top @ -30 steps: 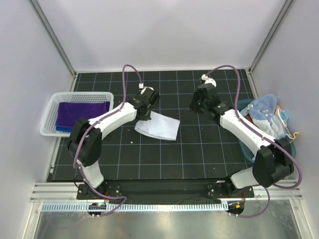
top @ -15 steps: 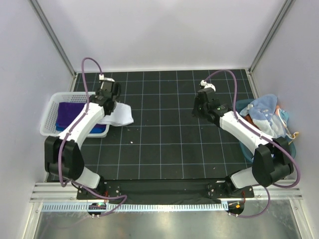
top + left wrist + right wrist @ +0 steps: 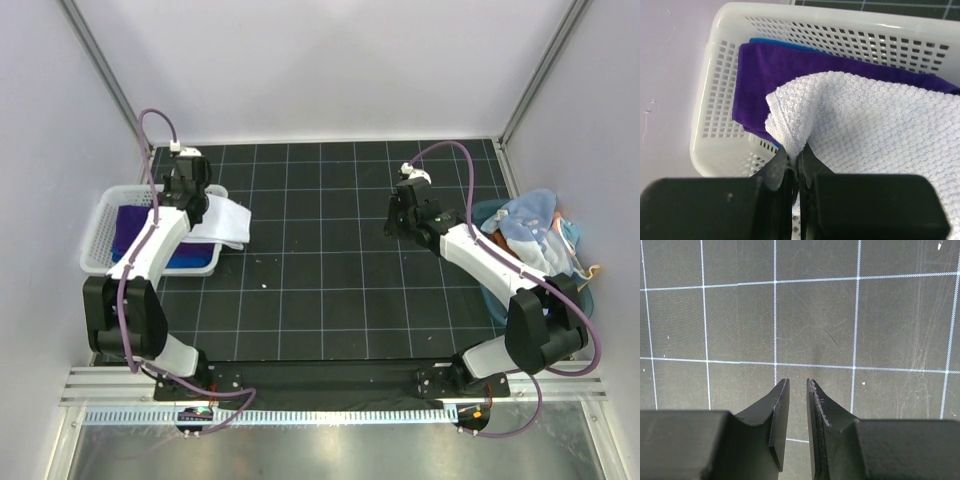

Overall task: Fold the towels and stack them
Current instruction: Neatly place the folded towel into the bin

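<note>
Now that we have carried the white towel point(image 3: 226, 224) from the middle of the counter point(image 3: 330, 290), it hangs pinched in our left end effector point(image 3: 795, 159), just ahead of it over the purple towel point(image 3: 770, 75) in the basket point(image 3: 715, 100). Releasing there should add to the stack. Our right end effector point(image 3: 795, 390) idles slightly parted and empty.

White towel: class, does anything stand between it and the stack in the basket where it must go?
Nothing visible does. The left gripper pinches the white towel by a fold, partly over the basket; the purple towel, topmost there above the blue towel, has nothing else on it.
</note>
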